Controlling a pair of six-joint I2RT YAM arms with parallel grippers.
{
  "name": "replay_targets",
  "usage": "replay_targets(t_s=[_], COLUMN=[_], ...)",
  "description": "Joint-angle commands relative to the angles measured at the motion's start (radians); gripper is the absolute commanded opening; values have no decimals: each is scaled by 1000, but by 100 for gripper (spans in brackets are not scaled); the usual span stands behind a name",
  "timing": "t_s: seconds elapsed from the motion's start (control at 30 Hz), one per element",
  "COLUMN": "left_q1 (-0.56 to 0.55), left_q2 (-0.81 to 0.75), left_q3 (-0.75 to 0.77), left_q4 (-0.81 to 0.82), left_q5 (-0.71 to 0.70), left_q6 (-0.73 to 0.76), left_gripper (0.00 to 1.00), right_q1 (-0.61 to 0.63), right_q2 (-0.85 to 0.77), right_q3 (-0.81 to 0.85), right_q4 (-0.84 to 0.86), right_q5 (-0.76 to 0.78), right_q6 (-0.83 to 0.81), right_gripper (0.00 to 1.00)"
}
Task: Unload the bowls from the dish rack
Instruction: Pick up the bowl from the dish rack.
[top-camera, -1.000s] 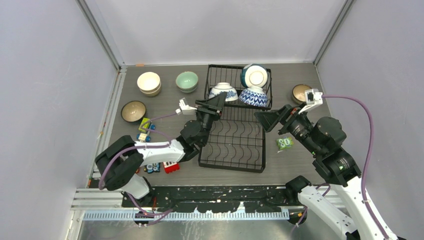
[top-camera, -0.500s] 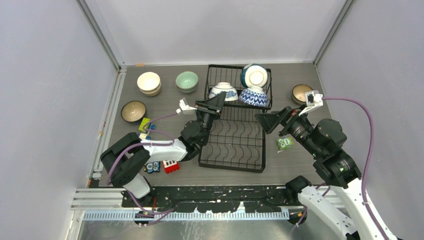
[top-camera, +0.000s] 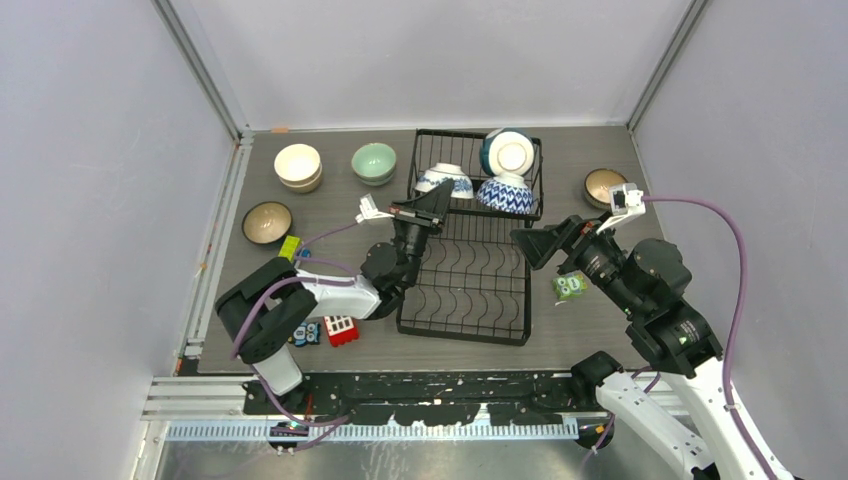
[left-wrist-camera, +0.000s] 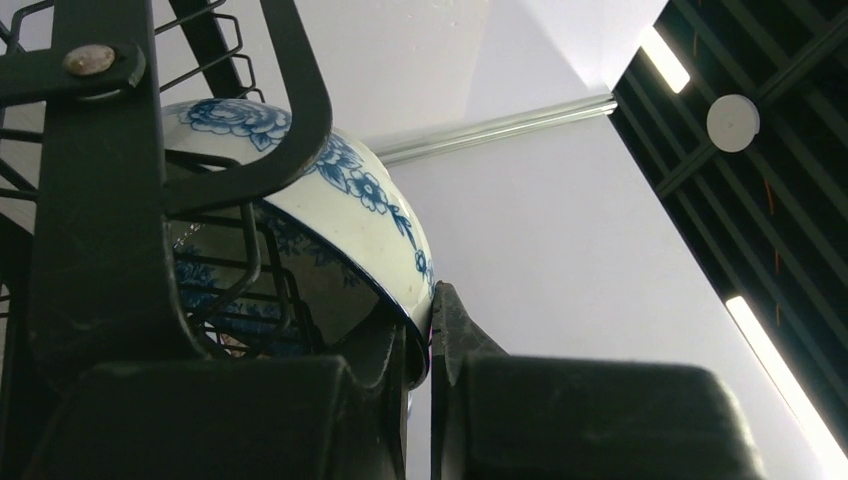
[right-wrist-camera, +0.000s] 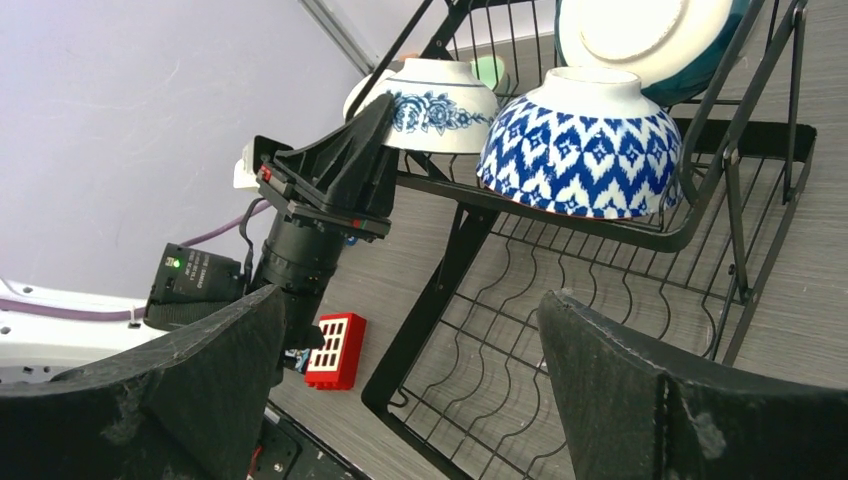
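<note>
Both arms are white with black joints. A purple cable (top-camera: 741, 262) loops along the right arm (top-camera: 720, 400); another trails the left arm (top-camera: 325, 298). A silver screw (left-wrist-camera: 88, 60) marks the black rack frame.
</note>
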Motion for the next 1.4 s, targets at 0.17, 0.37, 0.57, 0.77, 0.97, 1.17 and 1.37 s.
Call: replay_targets(t_s=[0.17,0.37,0.57,0.77,0.97,1.17,1.37], left_q1=[30,55,81,88,92,97,102], left_q2=[33,61,95,100,79,50,27], left_q3=[30,85,138,158,163,159,153], left_q4=[31,31,31,31,32,31,31], left_q5=[1,66,131,173,200,209,213], left_q6=[37,47,45,55,83,112,127], left_gripper=[0,0,0,0,0,0,0], right_q1=[6,6,7,8,10,9,9], right_q2=[-17,-32,-40,-46,-47,-49,-53], right_q3=[4,-1,-12,-19,-21,-18,-11], right_q4=[12,0,-8,-2,2,1,-1], right_q5=[31,43,49,54,59,58,57], right_q6=[-45,-62,-70,-80,-84,-85,-83], right_gripper=[100,100,100,100,100,100,100])
